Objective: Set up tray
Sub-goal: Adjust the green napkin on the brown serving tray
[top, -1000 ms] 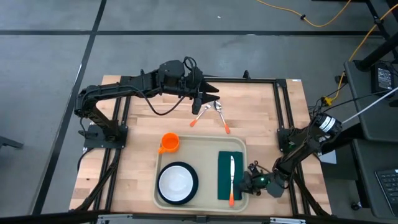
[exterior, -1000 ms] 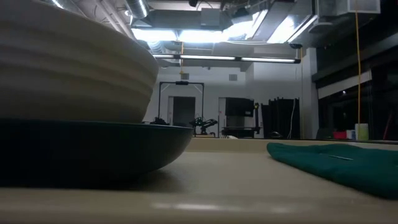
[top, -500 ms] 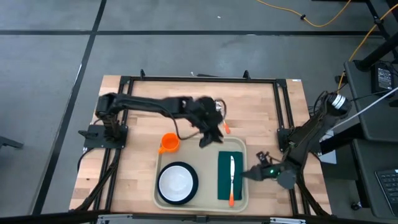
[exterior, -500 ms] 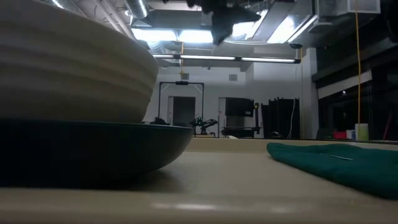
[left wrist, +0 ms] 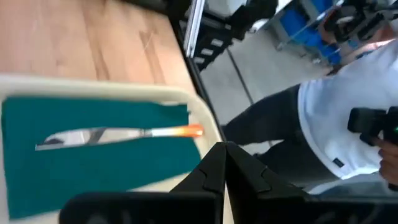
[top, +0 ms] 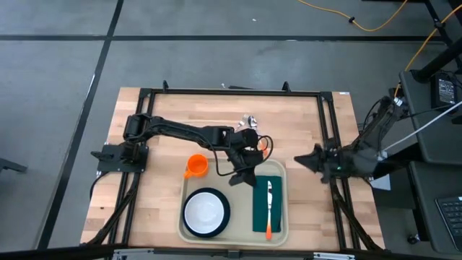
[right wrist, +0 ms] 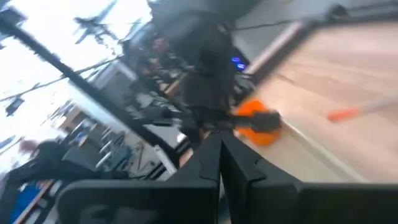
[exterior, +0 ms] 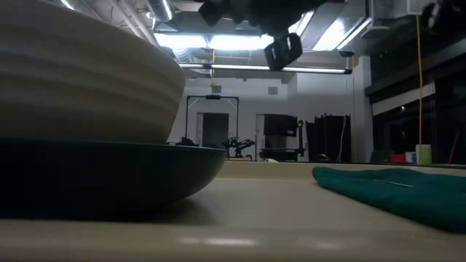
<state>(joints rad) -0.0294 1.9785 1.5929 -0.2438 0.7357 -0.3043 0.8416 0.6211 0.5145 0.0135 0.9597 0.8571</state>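
Now, step: likely placing more cutlery on the napkin (top: 267,204).
Left gripper (top: 242,178): fingers together, empty, over tray (top: 232,236) far edge.
Right gripper (top: 299,160): closed, empty, right of tray.
Advice: set cutlery parallel beside knife (top: 268,206).

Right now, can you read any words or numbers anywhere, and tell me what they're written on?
No text can be read anywhere in these pictures.
The tray, green napkin, knife, bowl and orange cup: plain, no writing seen.
Dark equipment beside the table: pale marks, too small to read.
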